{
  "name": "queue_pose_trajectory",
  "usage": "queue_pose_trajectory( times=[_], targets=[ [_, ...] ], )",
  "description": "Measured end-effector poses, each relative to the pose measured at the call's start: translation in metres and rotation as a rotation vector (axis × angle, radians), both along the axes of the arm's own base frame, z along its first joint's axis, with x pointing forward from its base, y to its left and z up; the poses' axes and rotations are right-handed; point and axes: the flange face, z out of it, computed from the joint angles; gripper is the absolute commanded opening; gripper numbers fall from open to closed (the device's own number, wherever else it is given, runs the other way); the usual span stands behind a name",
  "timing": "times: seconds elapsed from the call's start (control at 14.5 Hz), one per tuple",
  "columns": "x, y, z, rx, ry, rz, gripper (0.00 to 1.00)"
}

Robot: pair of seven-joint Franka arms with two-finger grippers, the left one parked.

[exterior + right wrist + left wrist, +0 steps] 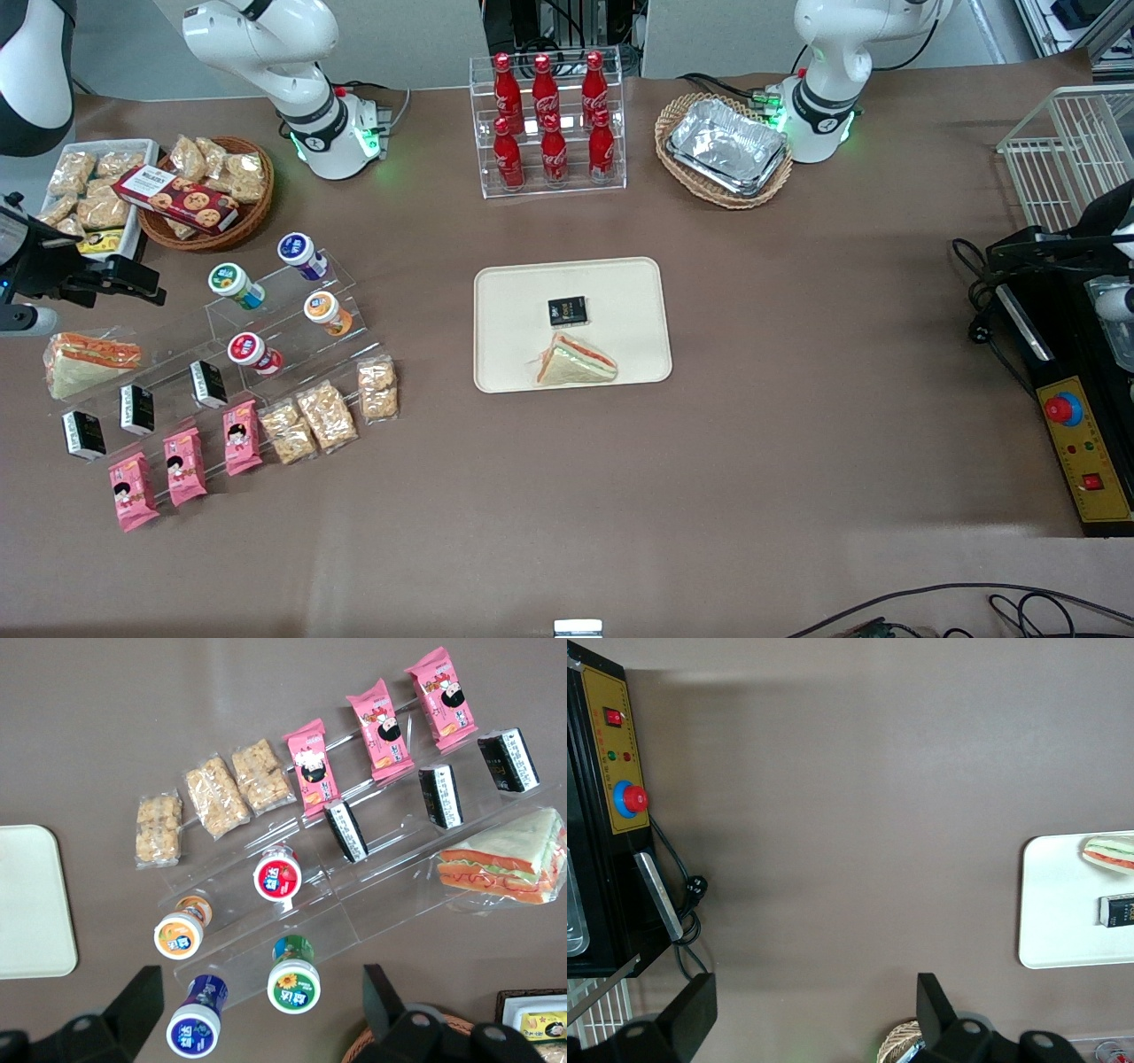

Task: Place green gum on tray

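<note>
Legible markings are few. The six red bottles (549,120) in the clear rack, well apart from the end effector (133,282) toward the middle of the tabletop (797,425), carry white Coca-Cola script. The red biscuit box (177,197) in the wicker basket (252,217) near the end effector bears a white label, not readable. Print on the green gum (294,974) lid, just beside the end effector (257,1014), and on the black packet (567,311) cannot be read.

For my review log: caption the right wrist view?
Open pincer hovers above the green gum on its clear stand; tray waits nearby.
</note>
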Motion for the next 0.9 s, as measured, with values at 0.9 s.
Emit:
queue_pose_trajectory(
  times=[0.9],
  targets=[
    [-0.047,-0.003,0.005,0.022,0.032,0.024,1.0]
  ],
)
